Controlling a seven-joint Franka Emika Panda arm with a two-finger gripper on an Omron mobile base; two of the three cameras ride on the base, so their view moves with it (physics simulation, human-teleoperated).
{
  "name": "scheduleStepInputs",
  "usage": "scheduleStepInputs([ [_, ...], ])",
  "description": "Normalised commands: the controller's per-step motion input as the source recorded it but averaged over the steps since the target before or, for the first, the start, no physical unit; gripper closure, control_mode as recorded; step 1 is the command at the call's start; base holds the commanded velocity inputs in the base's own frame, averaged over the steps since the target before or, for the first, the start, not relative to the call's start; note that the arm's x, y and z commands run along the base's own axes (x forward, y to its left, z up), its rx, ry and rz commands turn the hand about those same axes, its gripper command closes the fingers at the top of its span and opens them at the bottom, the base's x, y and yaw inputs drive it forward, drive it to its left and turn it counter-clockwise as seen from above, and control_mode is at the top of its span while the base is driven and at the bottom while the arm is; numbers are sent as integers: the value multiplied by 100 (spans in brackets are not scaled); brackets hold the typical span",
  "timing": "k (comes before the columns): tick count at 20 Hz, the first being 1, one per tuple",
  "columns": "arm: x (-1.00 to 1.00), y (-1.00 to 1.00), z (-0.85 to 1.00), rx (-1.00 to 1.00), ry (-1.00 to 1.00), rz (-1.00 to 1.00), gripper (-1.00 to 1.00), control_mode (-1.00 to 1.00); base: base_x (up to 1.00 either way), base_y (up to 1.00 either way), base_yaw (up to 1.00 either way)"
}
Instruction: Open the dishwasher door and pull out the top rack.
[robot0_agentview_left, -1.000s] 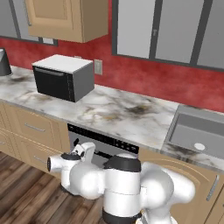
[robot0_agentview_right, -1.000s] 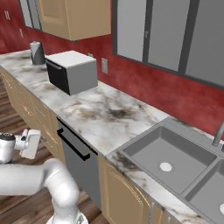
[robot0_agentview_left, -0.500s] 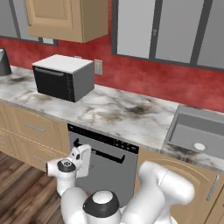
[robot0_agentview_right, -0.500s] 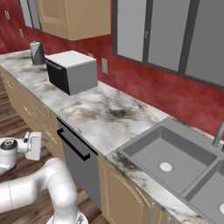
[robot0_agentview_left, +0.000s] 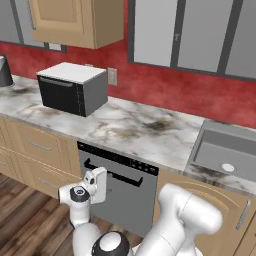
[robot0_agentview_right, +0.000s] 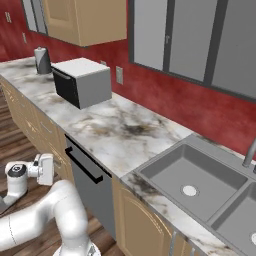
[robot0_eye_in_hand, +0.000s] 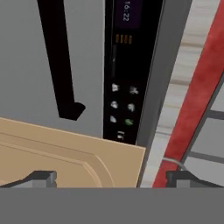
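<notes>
The dishwasher door (robot0_agentview_left: 127, 202) (robot0_agentview_right: 97, 195) is shut under the marble counter, a grey panel with a black bar handle (robot0_agentview_left: 116, 175) (robot0_agentview_right: 82, 166) and a black control strip (robot0_agentview_left: 120, 158). My gripper (robot0_agentview_left: 99, 184) (robot0_agentview_right: 46, 169) hovers in front of the door's left end, a short way off it. The hand view is rolled, so the handle (robot0_eye_in_hand: 59, 61) and control strip (robot0_eye_in_hand: 124, 70) run upright there, beside a tan cabinet front (robot0_eye_in_hand: 65, 153). The gripper (robot0_eye_in_hand: 113, 178) is open, with nothing between its fingertips (robot0_eye_in_hand: 43, 177). The top rack is hidden behind the shut door.
A microwave (robot0_agentview_left: 72, 87) (robot0_agentview_right: 82, 82) stands on the counter left of the dishwasher. A sink (robot0_agentview_left: 225, 155) (robot0_agentview_right: 195, 180) lies to the right. Tan drawers (robot0_agentview_left: 37, 150) flank the door on the left. A dark kettle (robot0_agentview_right: 42, 61) stands at the far left, and wooden floor (robot0_agentview_left: 25, 220) lies below.
The arm has folded lower and its elbow has swung left. The hand has edged a little toward the dishwasher's left end. The door stays shut.
</notes>
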Motion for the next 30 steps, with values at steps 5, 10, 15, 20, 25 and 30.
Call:
scheduleStepInputs([
  [5, 23, -24, -19, 0, 0, 0, -100, -100, 0, 0, 0],
  [10, 24, -21, -18, 0, 0, 0, -100, -100, 0, 0, 0],
  [15, 18, -24, -16, 0, 0, 0, -100, -100, 0, 0, 0],
  [20, 16, -26, -14, 0, 0, 0, -100, -100, 0, 0, 0],
  [25, 15, -19, -19, -1, 0, 0, -100, -100, 0, 0, 0],
  [30, 17, -12, -24, -1, -1, 0, -100, -100, 0, 0, 0],
])
